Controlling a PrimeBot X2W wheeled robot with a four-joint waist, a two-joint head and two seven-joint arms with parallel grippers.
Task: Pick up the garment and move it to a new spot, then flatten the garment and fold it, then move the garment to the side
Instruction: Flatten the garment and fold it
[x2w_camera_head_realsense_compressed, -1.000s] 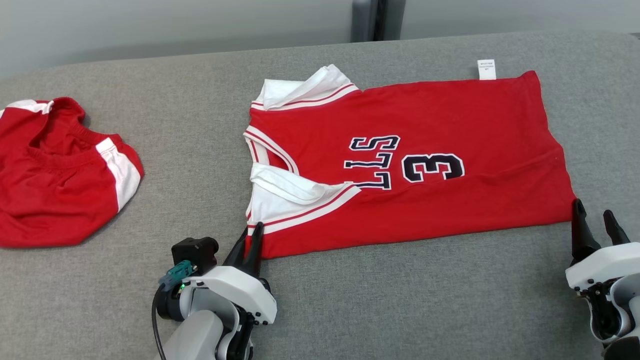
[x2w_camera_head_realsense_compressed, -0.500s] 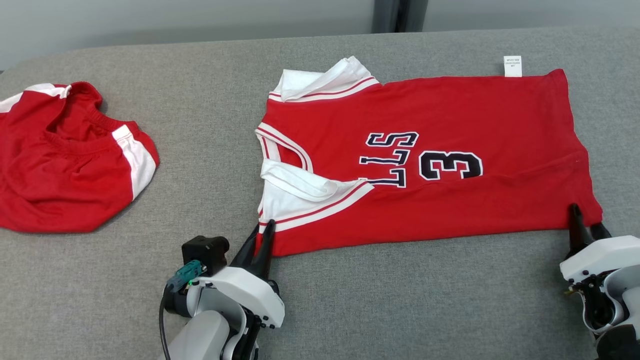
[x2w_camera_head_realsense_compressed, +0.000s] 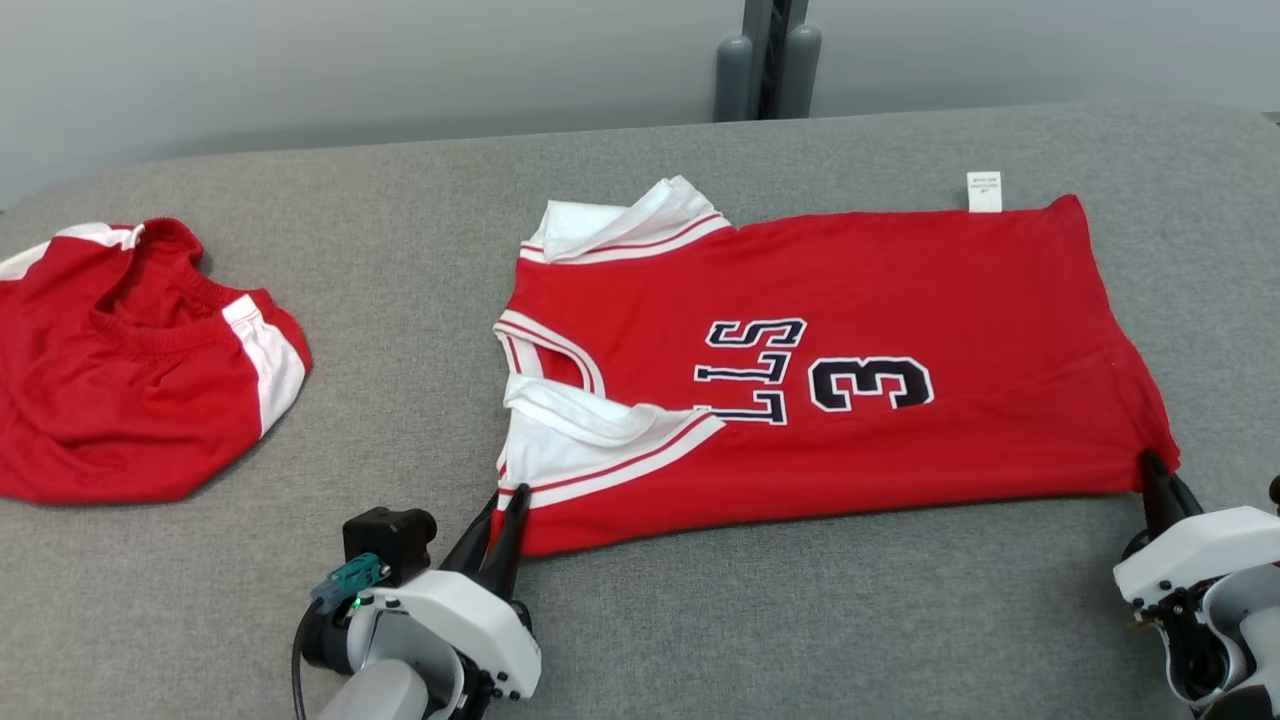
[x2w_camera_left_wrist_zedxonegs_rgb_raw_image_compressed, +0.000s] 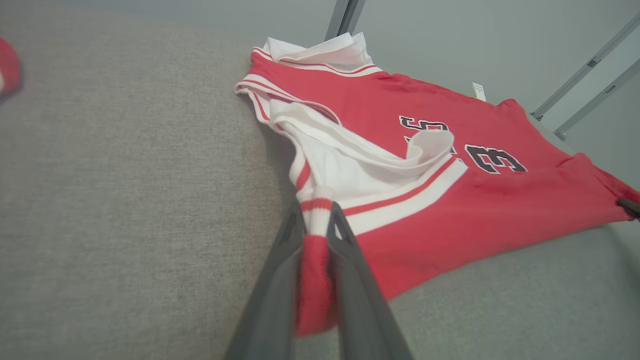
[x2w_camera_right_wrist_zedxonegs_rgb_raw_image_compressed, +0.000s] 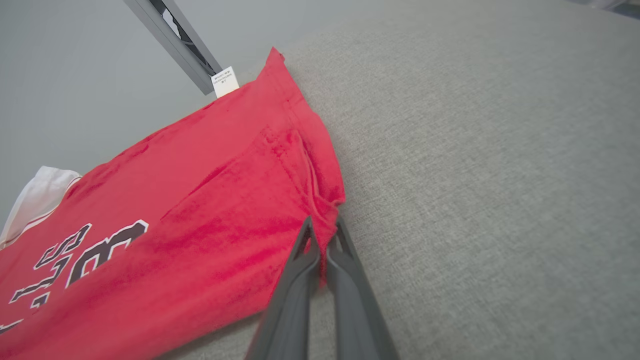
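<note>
- Snapped shut since a second ago with the right claw (x2w_camera_head_realsense_compressed: 1160, 475): spread open beside the hem corner back then, now pinched narrow on that corner of the garment (x2w_camera_head_realsense_compressed: 880, 300).
- Confirmed from the right wrist view: red cloth nipped between the two dark fingers (x2w_camera_right_wrist_zedxonegs_rgb_raw_image_compressed: 294, 290) and bunched at the tips.
- Still clamped with the left claw (x2w_camera_head_realsense_compressed: 507, 500) on the near shoulder corner, red-and-white trim squeezed in the narrow gap.
- Spread number side up across the middle of the grey table (x2w_camera_head_realsense_compressed: 400, 250), collar end to the left, hem to the right, white label (x2w_camera_head_realsense_compressed: 984, 191) poking out at the far edge.
- Off to the far left, well apart: a second red garment (x2w_camera_head_realsense_compressed: 130, 400), crumpled.
</note>
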